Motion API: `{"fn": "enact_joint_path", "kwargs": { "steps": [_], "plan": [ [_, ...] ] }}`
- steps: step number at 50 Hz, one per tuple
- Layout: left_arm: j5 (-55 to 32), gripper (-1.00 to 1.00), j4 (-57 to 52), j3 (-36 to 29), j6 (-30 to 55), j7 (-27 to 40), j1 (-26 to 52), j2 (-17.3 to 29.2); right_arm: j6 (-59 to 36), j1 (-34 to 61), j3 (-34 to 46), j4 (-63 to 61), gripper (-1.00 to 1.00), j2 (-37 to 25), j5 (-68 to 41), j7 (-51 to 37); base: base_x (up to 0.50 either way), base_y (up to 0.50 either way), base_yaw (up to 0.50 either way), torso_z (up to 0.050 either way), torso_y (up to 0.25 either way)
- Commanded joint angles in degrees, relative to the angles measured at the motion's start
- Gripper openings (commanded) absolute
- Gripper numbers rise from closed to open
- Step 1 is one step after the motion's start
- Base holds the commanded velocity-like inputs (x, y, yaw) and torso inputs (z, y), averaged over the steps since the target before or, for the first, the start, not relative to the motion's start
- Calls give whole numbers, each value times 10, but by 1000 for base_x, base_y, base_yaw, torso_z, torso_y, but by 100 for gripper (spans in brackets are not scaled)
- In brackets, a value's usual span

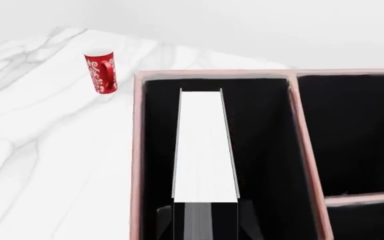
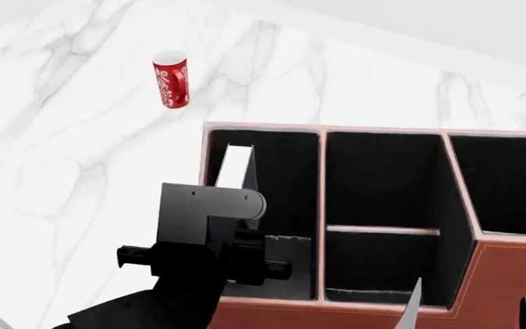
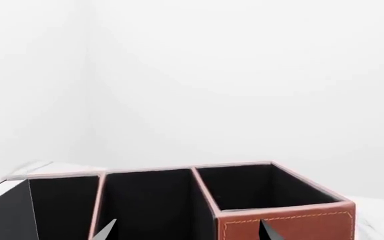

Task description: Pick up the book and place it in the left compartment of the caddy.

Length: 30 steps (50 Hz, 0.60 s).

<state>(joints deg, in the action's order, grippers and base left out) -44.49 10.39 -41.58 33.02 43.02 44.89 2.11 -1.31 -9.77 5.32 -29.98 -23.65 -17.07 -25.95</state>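
Marble table carries the caddy, cut off at the head view's right and bottom edges. Left compartment is the long bay at the caddy's left end.

The book stands on edge inside that bay, white page edges up, held at its near end by the left gripper. Jaws look closed onto the book, though in the left wrist view only dark finger shapes flank its near end, so contact itself is hard to confirm.

Step in hand, as I judge it: lower and let go. Keep the book parallel to the long walls, clear of the pink rims, bottom it before opening.

Book's underside and the bay floor are hidden, so whether it rests is unclear. Spine mark not visible.

Right gripper shows only two fingertips, apart, holding nothing. Red cup stands well apart.
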Motion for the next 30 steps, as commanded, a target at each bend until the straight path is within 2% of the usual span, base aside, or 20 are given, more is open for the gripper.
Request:
{"fn": "enact_joint_path", "kwargs": {
  "steps": [1,9,10,30],
  "plan": [
    [-8,-100,81,-20,-85,8,41,-17,1,-2,-16,-4,100,9,-3,20,0,0,0,0,0],
    [-39,-100,144,-62,-134,1,65,-18,-1,-2,-15,-7,100,8,-4,18,0,0,0,0,3],
    [-49,-100,148,-64,-154,-16,64,-19,0,-2,-15,-7,100,8,-4,18,0,0,0,0,0],
    [-132,-100,256,-168,-238,-18,114,-19,2,-2,-13,-4,100,5,-5,17,0,0,0,1,2]
  ]
}}
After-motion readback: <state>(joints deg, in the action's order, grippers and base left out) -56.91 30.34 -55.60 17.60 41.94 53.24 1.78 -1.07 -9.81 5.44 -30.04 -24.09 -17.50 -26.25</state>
